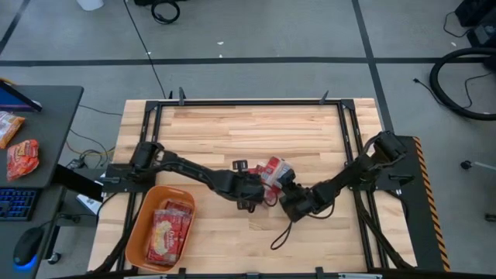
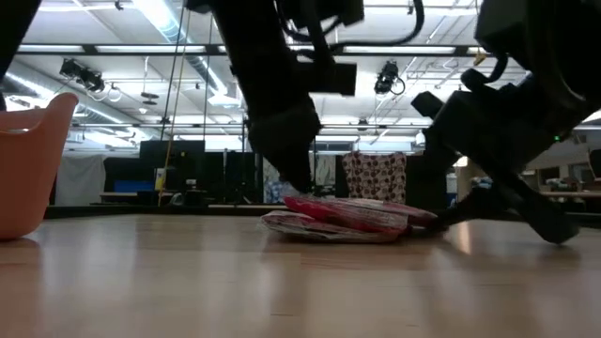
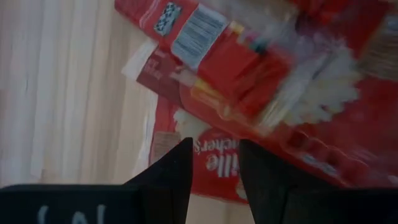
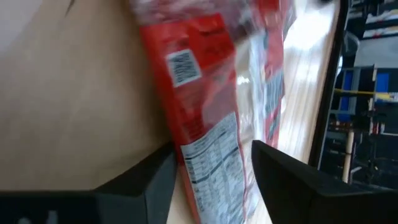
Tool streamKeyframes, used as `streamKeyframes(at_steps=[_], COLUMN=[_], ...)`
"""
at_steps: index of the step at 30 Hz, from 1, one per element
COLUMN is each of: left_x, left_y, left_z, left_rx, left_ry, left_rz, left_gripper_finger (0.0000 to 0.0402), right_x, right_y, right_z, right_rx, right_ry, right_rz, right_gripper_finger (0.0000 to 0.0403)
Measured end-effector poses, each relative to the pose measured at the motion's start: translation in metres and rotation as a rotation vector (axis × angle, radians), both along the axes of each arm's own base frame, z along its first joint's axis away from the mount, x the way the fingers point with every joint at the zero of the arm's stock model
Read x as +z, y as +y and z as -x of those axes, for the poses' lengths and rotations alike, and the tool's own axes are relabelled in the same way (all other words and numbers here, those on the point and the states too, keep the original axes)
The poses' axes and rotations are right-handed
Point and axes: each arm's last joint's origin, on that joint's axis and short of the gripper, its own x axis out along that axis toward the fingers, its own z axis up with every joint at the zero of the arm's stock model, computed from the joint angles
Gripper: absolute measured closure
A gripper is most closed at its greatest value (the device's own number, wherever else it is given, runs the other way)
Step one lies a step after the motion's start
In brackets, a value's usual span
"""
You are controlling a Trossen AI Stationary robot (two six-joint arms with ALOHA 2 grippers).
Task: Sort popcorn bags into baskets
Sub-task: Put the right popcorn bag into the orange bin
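Several red popcorn bags (image 1: 275, 172) lie in a loose pile at the table's middle, and the low view shows them as a flat heap (image 2: 347, 218) resting on the wood. More bags (image 1: 170, 226) lie inside the orange basket (image 1: 138, 232) near the table's near left corner. My left gripper (image 1: 256, 192) comes down at the pile's left end, open, with its fingertips (image 3: 214, 165) just over a lower bag (image 3: 217, 165). My right gripper (image 1: 288, 200) is at the pile's near right side, open, with a bag's label end (image 4: 214, 155) between its fingers. My left gripper stands over the lower bag's edge (image 3: 205, 180), pointing steeply down; I cannot tell whether its fingers touch it. My right gripper has the top bag's barcode end (image 4: 211, 168) lying between its open fingers, coming low from the table's right; I cannot tell whether a finger (image 4: 155, 180) touches it.
A black cable (image 1: 283, 232) trails on the table below the right gripper. A dark frame (image 1: 256, 102) runs along the table's far edge and sides. A grey desk (image 1: 39, 139) to the left carries orange-red snack packets (image 1: 22, 159). Bare wood lies between basket and pile.
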Motion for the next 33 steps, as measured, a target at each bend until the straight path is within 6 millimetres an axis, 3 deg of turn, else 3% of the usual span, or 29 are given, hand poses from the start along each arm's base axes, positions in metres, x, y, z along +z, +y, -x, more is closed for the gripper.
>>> streamKeyframes(at_steps=[6,16,21,33], left_x=[-0.015,-0.015,0.007,0.047], left_y=[0.002,-0.003,-0.018,-0.073], left_z=[-0.005,-0.01,-0.001,0.006], left_rx=[-0.011,-0.101,-0.184,-0.332], left_ry=[0.024,0.009,0.066,0.006], left_rz=[0.002,0.04,0.082,-0.003], left_gripper_finger=[0.0269,0.0269,0.0269,0.0261], right_x=[0.002,0.003,0.003,0.04], right_y=[-0.003,-0.01,-0.005,0.032], right_z=[-0.011,-0.017,-0.013,-0.025], right_rx=[0.021,0.008,0.019,0.063], right_ry=[-0.051,-0.071,-0.058,-0.055], right_rz=[-0.05,-0.117,-0.094,-0.179], right_gripper_finger=[0.0235,0.0341,0.0393,0.0397])
